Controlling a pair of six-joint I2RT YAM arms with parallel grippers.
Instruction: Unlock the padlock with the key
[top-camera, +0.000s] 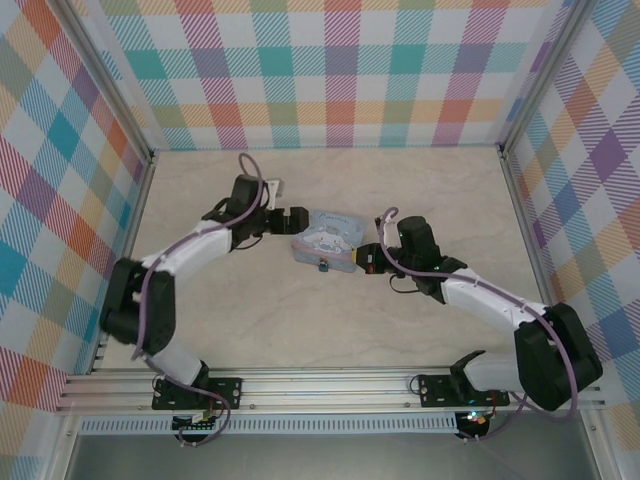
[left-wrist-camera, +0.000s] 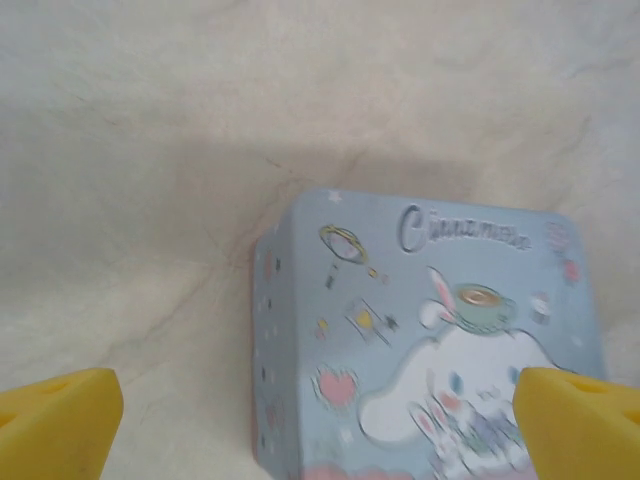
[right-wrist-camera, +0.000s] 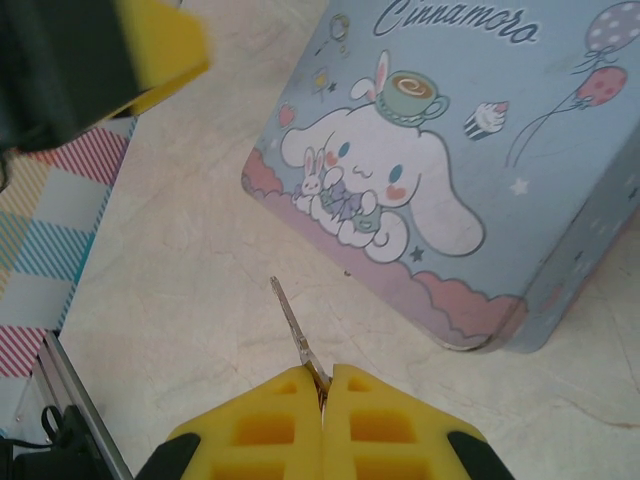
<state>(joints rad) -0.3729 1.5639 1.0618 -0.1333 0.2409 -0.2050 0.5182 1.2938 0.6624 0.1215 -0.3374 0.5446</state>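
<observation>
The key (right-wrist-camera: 297, 329) is a thin metal sliver sticking out up-left from my right gripper (right-wrist-camera: 322, 374), which is shut on its bow well above the tabletop. The pastel-blue cartoon-dog tin (right-wrist-camera: 470, 150) lies up and to the right of the key tip. In the top view a tiny blue padlock (top-camera: 323, 266) sits at the tin's (top-camera: 328, 240) near side, just left of my right gripper (top-camera: 363, 258). My left gripper (left-wrist-camera: 320, 430) is open, its yellow fingertips (left-wrist-camera: 55, 420) hovering near the tin's (left-wrist-camera: 430, 330) left end; it is also seen from above (top-camera: 298, 219).
The pale marble-look tabletop (top-camera: 300, 330) is walled by checked panels (top-camera: 330, 70). A small white bracket sits on the left wrist. A metal rail (top-camera: 330, 385) runs along the near edge. My left finger (right-wrist-camera: 160, 45) shows in the right wrist view's upper left.
</observation>
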